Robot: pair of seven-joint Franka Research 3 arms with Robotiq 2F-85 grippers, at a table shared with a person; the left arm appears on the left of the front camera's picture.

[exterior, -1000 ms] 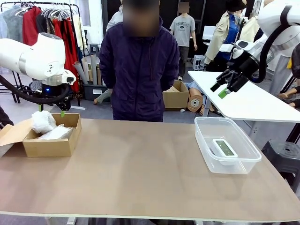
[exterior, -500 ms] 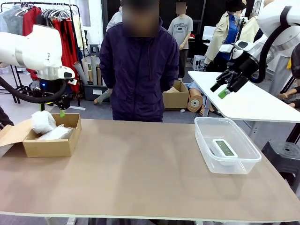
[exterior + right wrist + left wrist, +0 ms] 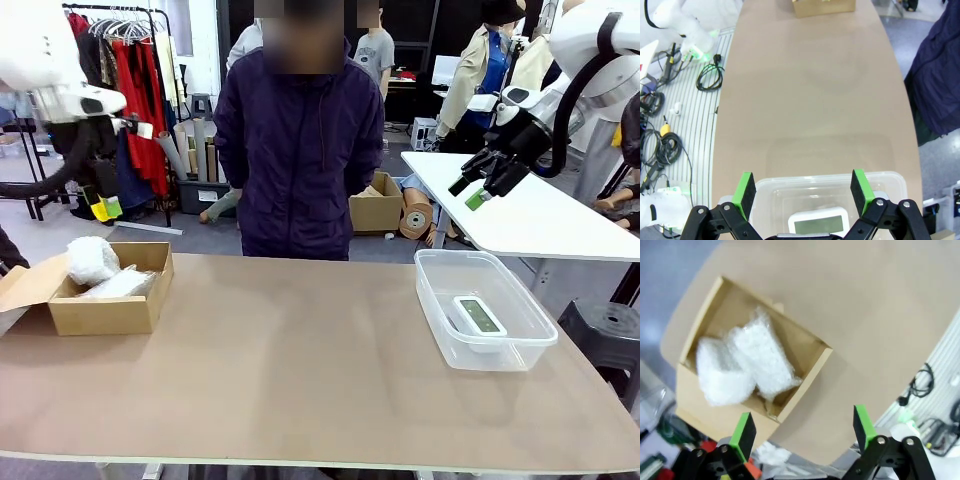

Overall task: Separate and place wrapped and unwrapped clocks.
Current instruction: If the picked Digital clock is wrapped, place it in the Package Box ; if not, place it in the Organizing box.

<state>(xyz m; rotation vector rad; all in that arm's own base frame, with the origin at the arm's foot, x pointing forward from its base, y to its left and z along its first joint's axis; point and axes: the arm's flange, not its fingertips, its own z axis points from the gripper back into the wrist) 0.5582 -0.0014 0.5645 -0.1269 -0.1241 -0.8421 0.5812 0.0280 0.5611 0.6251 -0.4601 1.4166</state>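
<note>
We're at a long tan table in a busy workshop, with clothes racks and other people further back.

Nearest to us on the right sits a clear plastic tub, and inside it lies the bare white rounded-rectangular clock with the greenish-grey screen, face up. From the right wrist view we look at a slant along the table over that tub, the clock showing right between the fingers at the bottom edge.

On the left end sits an open brown cardboard box, flap folded out. In it we've got both white plastic-wrapped bundles: the rounded lump poking up at the far-left corner, and the boxy rectangular one lying flat just beside it. In the left wrist view the box holds the two touching, lump next to rectangular bundle.

Our left gripper hangs well above the box, green pads spread wide, holding nothing. Our right gripper is up high too, fingers wide apart and empty; in the front view it sits above and behind the tub.

Across the table a person in a dark purple jacket stands facing us.
</note>
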